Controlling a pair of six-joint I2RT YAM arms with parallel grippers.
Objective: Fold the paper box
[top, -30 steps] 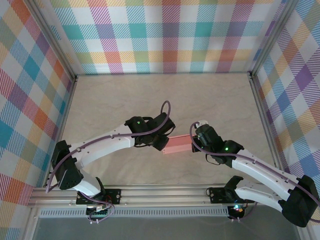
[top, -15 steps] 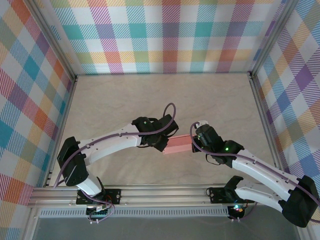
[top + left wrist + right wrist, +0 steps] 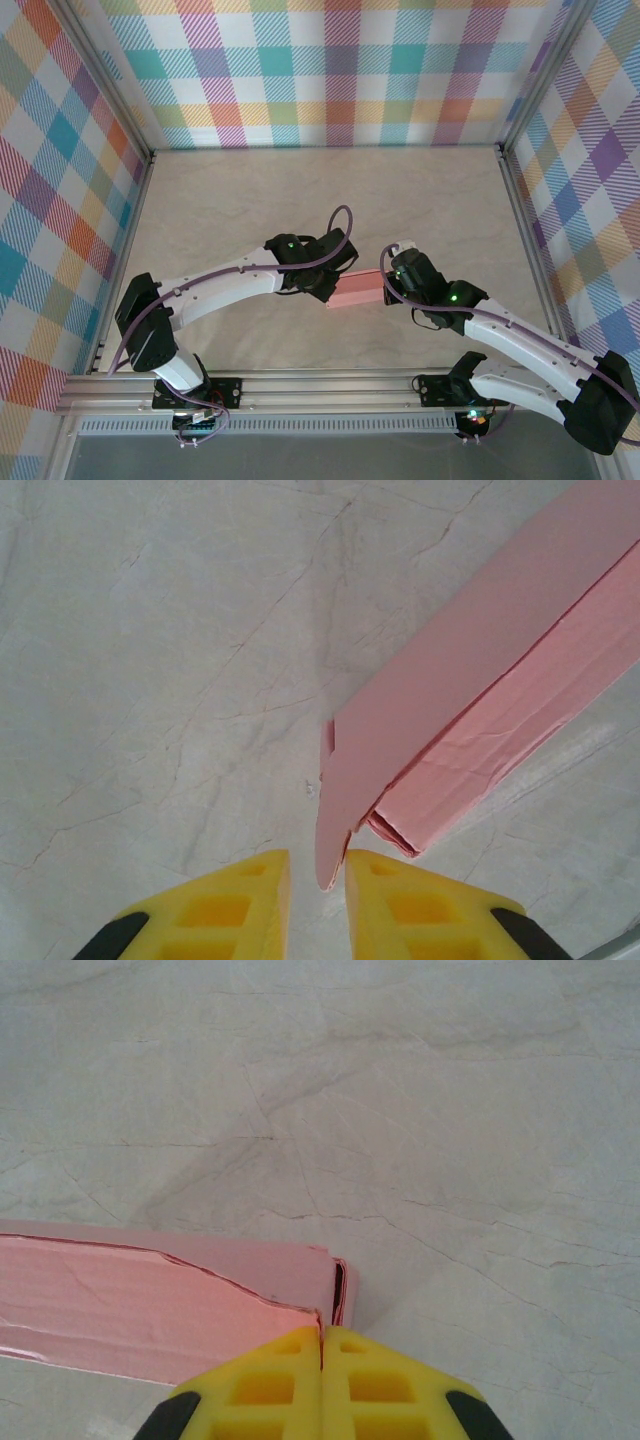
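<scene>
The paper box (image 3: 355, 290) is a long, salmon-pink, partly folded box held up off the table between the two arms. My left gripper (image 3: 328, 288) is at its left end. In the left wrist view the box (image 3: 480, 670) runs up to the right. A pointed flap (image 3: 340, 810) hangs from it into the narrow gap between my yellow fingers (image 3: 240, 900), with table still visible to the left of the flap. My right gripper (image 3: 322, 1345) is shut on the top edge of the box (image 3: 150, 1300) at its right end, where an open slit shows.
The pale marbled table (image 3: 250, 200) is walled by checked panels on three sides. An aluminium rail (image 3: 320, 385) with both arm bases runs along the near edge. Bare table lies behind and to both sides of the box.
The left arm has shifted right, toward the box's left end, and its jaws have narrowed around the flap. The right arm and the box have stayed put.
</scene>
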